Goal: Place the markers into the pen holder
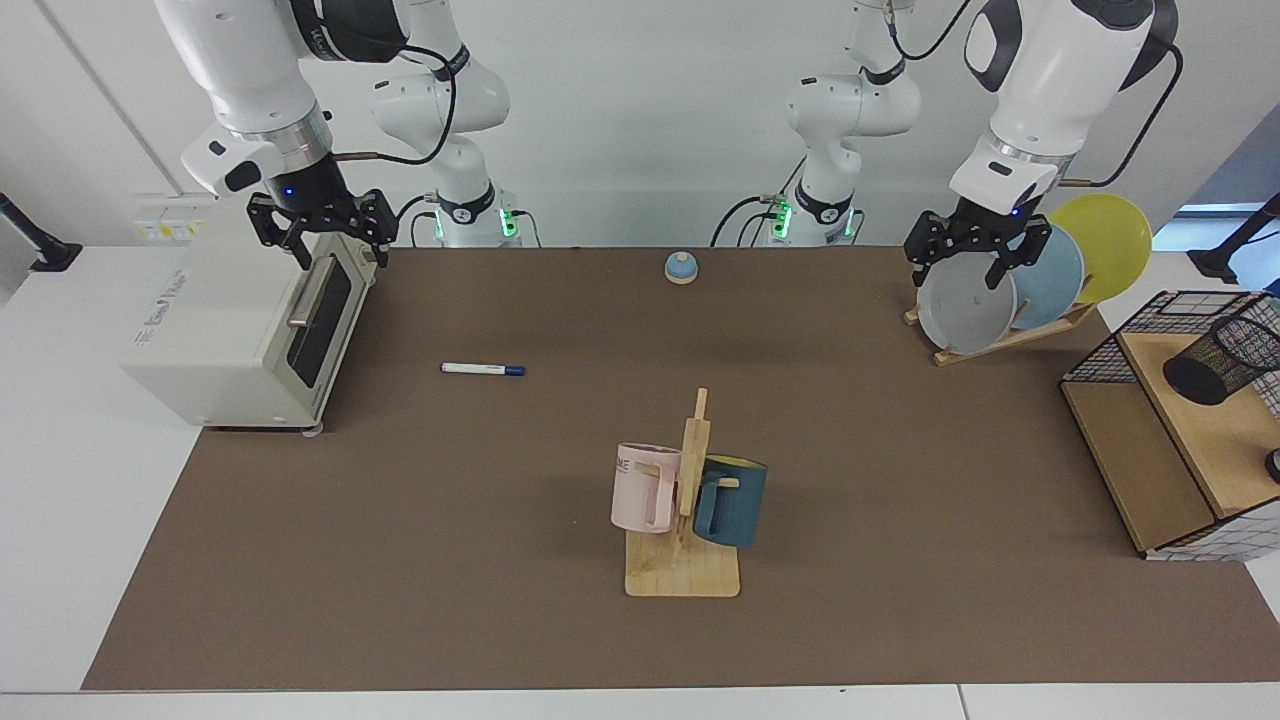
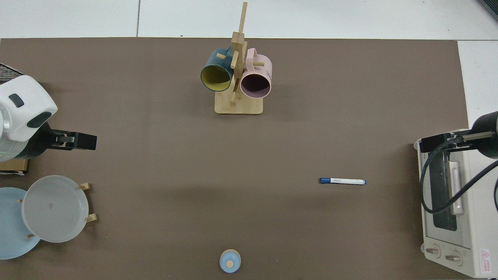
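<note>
A slim white marker [image 1: 483, 369] [image 2: 342, 181] with a blue cap lies flat on the brown mat, nothing touching it. The black mesh pen holder [image 1: 1222, 360] rests tilted on the wooden shelf at the facing view's right edge; it is out of the top view. My right gripper [image 1: 342, 258] [image 2: 439, 142] hangs open and empty above the toaster oven's door, well away from the marker. Over by the plate rack, my left gripper [image 1: 957, 278] [image 2: 74, 140] is also open and holds nothing.
A white toaster oven [image 1: 240, 330] [image 2: 455, 210] stands at one end of the mat. A wooden mug rack [image 1: 683, 575] holds a pink mug [image 1: 645, 487] and a blue mug [image 1: 732, 500]. Plates [image 1: 965, 305] lean in a rack beside the wire-and-wood shelf [image 1: 1150, 440]. A small blue lidded dish [image 1: 681, 267] sits near the arm bases.
</note>
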Controlling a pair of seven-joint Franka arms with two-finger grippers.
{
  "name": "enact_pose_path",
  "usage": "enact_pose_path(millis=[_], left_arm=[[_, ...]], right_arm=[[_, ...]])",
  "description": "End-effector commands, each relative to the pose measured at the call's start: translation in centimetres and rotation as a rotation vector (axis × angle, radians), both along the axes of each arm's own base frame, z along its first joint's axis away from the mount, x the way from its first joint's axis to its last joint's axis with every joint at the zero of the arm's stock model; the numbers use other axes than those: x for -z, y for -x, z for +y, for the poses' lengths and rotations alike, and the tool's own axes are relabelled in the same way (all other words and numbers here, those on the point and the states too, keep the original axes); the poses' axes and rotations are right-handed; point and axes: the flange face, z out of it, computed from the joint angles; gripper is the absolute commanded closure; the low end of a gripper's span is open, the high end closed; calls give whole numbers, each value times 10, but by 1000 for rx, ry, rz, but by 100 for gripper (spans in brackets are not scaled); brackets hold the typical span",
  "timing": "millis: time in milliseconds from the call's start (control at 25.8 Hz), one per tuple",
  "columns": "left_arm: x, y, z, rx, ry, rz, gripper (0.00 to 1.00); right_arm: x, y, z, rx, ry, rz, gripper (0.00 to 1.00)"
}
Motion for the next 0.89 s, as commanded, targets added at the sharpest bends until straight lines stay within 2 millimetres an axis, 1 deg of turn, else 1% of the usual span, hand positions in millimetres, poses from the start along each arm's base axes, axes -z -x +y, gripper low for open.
enact_pose_path(millis=[0, 232, 387, 465, 542, 658, 697, 852], left_arm=[[-3, -1, 1, 10, 8, 1, 0], [-3, -1, 1, 10, 8, 4, 0], [-3, -1, 1, 8, 8, 6, 0], [-3, -1, 1, 8, 8, 6, 0], [-3, -1, 1, 8, 8, 7, 0], [-10, -2, 1, 2, 8, 10, 0], [-8, -5, 0, 0, 7, 16, 0], [-13, -11, -1, -3, 7, 19, 0]], right_arm=[[1, 5, -4, -12, -6, 13, 0], [0, 5, -6, -12, -7, 13, 0], [0, 2, -12, 0, -9, -1, 0], [0, 2, -11, -1, -9, -1, 0], [0, 4, -5, -23, -8, 7, 0], [0, 4, -6, -21, -9, 7, 0], [-1, 4, -8, -17, -10, 4, 0], [0, 5, -10, -10, -10, 8, 0]])
